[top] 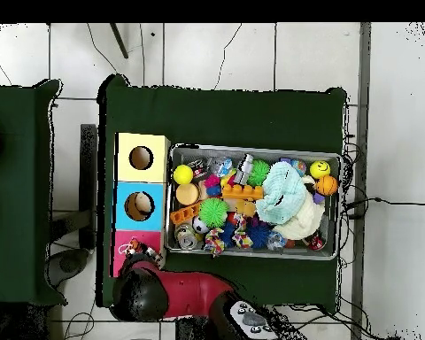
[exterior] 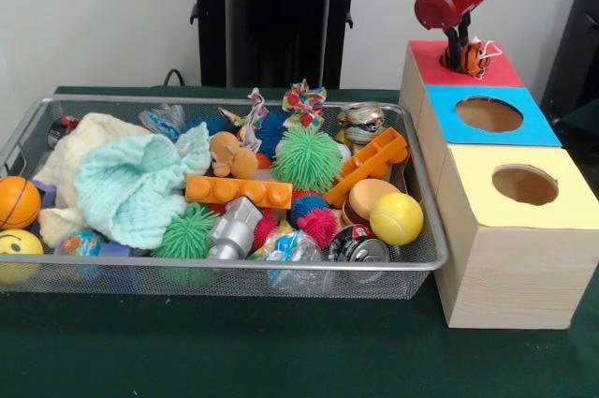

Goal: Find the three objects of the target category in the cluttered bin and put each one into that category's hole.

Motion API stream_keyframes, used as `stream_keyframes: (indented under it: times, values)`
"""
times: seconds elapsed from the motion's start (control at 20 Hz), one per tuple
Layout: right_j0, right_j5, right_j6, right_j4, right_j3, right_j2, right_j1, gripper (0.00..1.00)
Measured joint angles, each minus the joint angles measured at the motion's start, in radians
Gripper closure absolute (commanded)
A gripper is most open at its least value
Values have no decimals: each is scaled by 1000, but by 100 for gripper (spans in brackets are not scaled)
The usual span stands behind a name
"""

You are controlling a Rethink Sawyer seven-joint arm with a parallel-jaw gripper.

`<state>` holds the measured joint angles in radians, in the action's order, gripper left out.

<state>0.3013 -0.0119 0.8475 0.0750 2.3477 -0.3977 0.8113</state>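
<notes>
My gripper (exterior: 460, 59) hangs over the red top (exterior: 432, 59) of the far wooden box, shut on the orange black-striped tiger (exterior: 476, 57). The tiger sits right at the red top, and it and the fingers cover the hole. In the overhead view the tiger (top: 133, 247) shows on the red top (top: 125, 241) beside my arm. The wire mesh bin (exterior: 234, 265) lies left of the boxes, full of clutter. The tan-brown plush (exterior: 230, 155) lies in its middle, beside a mint knitted cloth (exterior: 140, 184). The yellow duck is hidden.
A blue-topped box (exterior: 538, 129) and a yellow-topped box (exterior: 487, 192) stand in a row in front of the red one. The bin holds green spiky balls (exterior: 307, 158), a yellow ball (exterior: 396, 218), an orange brick (exterior: 239, 192), a can (exterior: 360, 248) and an orange ball (exterior: 17, 202).
</notes>
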Motion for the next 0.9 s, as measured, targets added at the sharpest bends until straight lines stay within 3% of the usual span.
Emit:
stream_keyframes:
  times: [0.5,0.55,0.9]
  values:
    - [-14,-47,0,6,-32,16,47,100]
    - [-19,-47,0,6,-33,25,55,0]
    - [-30,-47,0,13,-36,41,59,0]
